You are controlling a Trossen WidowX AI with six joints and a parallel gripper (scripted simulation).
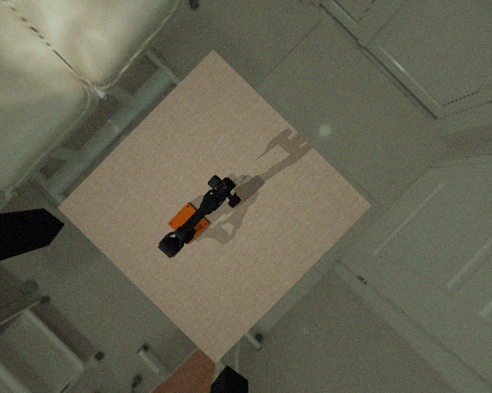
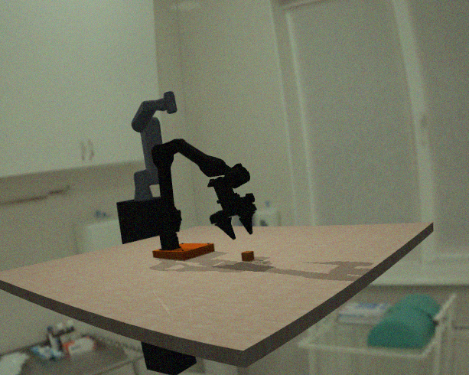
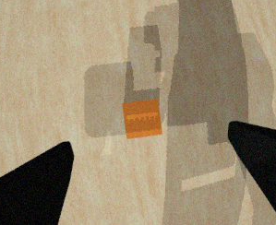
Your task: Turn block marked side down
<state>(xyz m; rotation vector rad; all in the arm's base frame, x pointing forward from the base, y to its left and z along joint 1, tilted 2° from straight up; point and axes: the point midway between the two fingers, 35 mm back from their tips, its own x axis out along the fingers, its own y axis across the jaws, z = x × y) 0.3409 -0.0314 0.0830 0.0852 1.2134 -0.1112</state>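
Two black fingers of the gripper (image 2: 235,224) stand spread wide, holding nothing, raised above the small orange block (image 2: 247,255). It rests on the tabletop (image 2: 217,308) near the middle, beside the arm's orange base plate (image 2: 184,249).

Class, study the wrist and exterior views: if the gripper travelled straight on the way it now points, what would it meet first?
Probably the small orange block on the table. The open gripper hangs above it, pointing downward, and the block shows roughly between the fingertips, though depth is uncertain.
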